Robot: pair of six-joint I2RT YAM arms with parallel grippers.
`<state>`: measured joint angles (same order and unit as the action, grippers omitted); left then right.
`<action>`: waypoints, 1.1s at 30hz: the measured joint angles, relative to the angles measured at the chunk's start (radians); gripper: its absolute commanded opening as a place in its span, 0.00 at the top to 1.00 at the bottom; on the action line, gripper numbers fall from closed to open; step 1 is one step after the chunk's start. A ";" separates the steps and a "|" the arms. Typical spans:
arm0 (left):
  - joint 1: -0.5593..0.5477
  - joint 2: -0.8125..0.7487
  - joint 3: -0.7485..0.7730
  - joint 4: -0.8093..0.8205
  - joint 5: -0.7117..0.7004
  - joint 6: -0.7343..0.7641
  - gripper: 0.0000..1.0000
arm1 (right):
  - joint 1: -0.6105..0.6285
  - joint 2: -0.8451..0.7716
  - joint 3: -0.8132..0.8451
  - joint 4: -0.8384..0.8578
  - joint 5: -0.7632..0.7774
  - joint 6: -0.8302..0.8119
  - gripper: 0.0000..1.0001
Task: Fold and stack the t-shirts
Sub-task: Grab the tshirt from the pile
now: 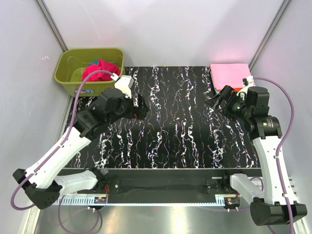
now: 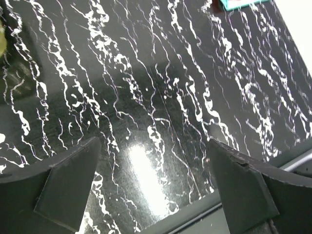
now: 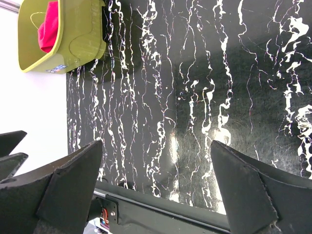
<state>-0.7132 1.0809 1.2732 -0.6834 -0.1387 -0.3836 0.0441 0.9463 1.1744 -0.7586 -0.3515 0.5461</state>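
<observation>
My left fingers [image 2: 68, 187] and right fingers [image 3: 66, 187] gape wide, empty; the crimson-red t-shirt [image 1: 101, 71] in the tub [image 1: 64, 68] lies beyond-left of my nearer left arm.

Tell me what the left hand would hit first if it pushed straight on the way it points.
Likely the black white-veined tabletop; the open left hand tilts down at it, with nothing in between.

Marbled table [image 1: 165, 136] bears folded t-shirts [image 1: 229, 75] (pink topmost).
</observation>
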 measured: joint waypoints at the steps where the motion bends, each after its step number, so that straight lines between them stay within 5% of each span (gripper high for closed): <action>1: 0.000 0.001 0.004 0.003 -0.011 -0.006 0.01 | 0.000 0.000 0.000 0.000 0.000 0.000 0.00; 6: 0.039 0.005 0.037 0.001 -0.084 -0.009 0.01 | 0.000 -0.005 -0.006 0.007 -0.012 0.012 0.00; 9: 0.156 0.032 0.114 -0.005 -0.128 0.000 0.01 | 0.000 -0.019 -0.026 0.015 -0.026 0.026 0.00; 14: 0.377 0.145 0.266 0.059 -0.219 0.043 0.16 | 0.000 -0.045 -0.063 0.036 -0.022 0.034 0.00; 29: 0.671 0.941 0.708 0.089 -0.199 0.043 0.19 | 0.000 -0.089 -0.085 0.069 -0.005 0.039 0.00; 31: 0.689 1.000 0.732 0.084 -0.198 0.031 0.27 | 0.000 -0.084 -0.085 0.074 -0.005 0.039 0.00; 33: 0.695 1.054 0.768 0.072 -0.193 0.015 0.62 | 0.000 -0.075 -0.085 0.079 -0.006 0.039 0.00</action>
<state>-0.0177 2.1353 2.0415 -0.6117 -0.3317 -0.3683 0.0441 0.8715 1.0897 -0.6800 -0.3573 0.5846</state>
